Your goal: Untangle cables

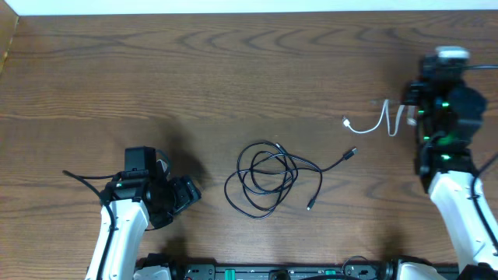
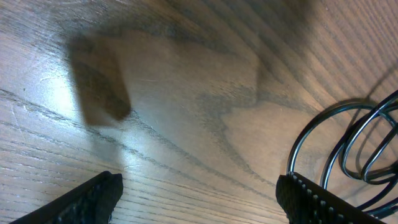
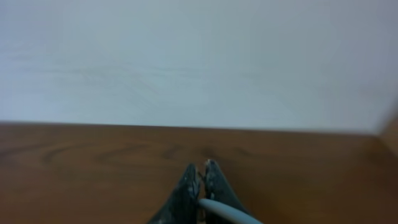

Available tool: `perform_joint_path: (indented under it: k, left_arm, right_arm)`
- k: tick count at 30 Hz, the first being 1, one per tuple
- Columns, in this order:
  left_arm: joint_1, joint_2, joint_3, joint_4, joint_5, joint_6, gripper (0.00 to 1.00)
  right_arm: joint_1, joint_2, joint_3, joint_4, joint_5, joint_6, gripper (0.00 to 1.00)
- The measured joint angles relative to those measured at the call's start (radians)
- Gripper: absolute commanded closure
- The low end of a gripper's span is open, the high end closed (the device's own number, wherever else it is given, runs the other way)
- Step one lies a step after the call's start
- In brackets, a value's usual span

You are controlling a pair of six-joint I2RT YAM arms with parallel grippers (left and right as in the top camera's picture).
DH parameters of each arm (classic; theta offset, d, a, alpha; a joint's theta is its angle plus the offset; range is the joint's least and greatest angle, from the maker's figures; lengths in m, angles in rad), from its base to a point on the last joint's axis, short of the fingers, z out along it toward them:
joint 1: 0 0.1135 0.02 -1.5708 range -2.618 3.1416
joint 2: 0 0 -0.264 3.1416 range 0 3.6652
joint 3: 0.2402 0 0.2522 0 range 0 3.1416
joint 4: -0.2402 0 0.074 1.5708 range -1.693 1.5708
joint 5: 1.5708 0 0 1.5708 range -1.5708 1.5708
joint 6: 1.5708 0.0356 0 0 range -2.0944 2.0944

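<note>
A tangle of black cables (image 1: 268, 177) lies coiled at the table's middle, with plug ends at its right (image 1: 352, 153) and lower right. Their loops show at the right edge of the left wrist view (image 2: 360, 140). My left gripper (image 1: 183, 194) is open and empty, low over the table just left of the coil. A white cable (image 1: 381, 123) hangs in a wavy line at the right, its plug end at the left. My right gripper (image 3: 200, 171) is shut on the white cable (image 3: 227, 213) and holds it above the table at the far right.
The wooden table (image 1: 233, 78) runs to a white wall at the back. The right arm's body (image 1: 443, 117) is over the right side. A dark rail with connectors lies along the front edge (image 1: 272, 272).
</note>
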Motion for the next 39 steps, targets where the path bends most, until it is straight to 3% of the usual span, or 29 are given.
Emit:
perform_joint_path:
  k: [6, 10, 13, 18, 19, 31, 32, 34, 37, 38, 39]
  left_arm:
    - [0.0, 0.0, 0.0, 0.0, 0.0, 0.0, 0.15]
    - [0.0, 0.0, 0.0, 0.0, 0.0, 0.0, 0.15]
    - [0.0, 0.0, 0.0, 0.0, 0.0, 0.0, 0.15]
    - [0.0, 0.0, 0.0, 0.0, 0.0, 0.0, 0.15]
    - [0.0, 0.0, 0.0, 0.0, 0.0, 0.0, 0.15]
    - [0.0, 0.0, 0.0, 0.0, 0.0, 0.0, 0.15]
    - [0.0, 0.0, 0.0, 0.0, 0.0, 0.0, 0.15]
    - [0.0, 0.0, 0.0, 0.0, 0.0, 0.0, 0.15]
    - [0.0, 0.0, 0.0, 0.0, 0.0, 0.0, 0.15]
    - [0.0, 0.0, 0.0, 0.0, 0.0, 0.0, 0.15]
    - [0.0, 0.0, 0.0, 0.0, 0.0, 0.0, 0.15]
  right_arm:
    - [-0.209, 0.013, 0.0, -0.178, 0.037, 0.264, 0.97]
    - [-0.278, 0.04, 0.0, -0.227, 0.051, 0.37, 0.88]
    - [-0.285, 0.069, 0.0, -0.253, 0.048, 0.42, 0.65]
    - [-0.279, 0.118, 0.0, -0.261, 0.001, 0.476, 0.04]
    - [-0.276, 0.126, 0.0, -0.26, -0.012, 0.488, 0.01]
    - [-0.171, 0.186, 0.0, -0.283, -0.134, 0.523, 0.01]
    - [-0.156, 0.189, 0.0, -0.28, -0.138, 0.518, 0.02]
    - [-0.13, 0.202, 0.0, -0.269, -0.146, 0.491, 0.17]
    - [-0.087, 0.238, 0.0, -0.26, -0.149, 0.425, 0.28]
    - [-0.074, 0.252, 0.0, -0.258, -0.149, 0.41, 0.27]
    - [-0.059, 0.267, 0.0, -0.257, -0.149, 0.394, 0.19]
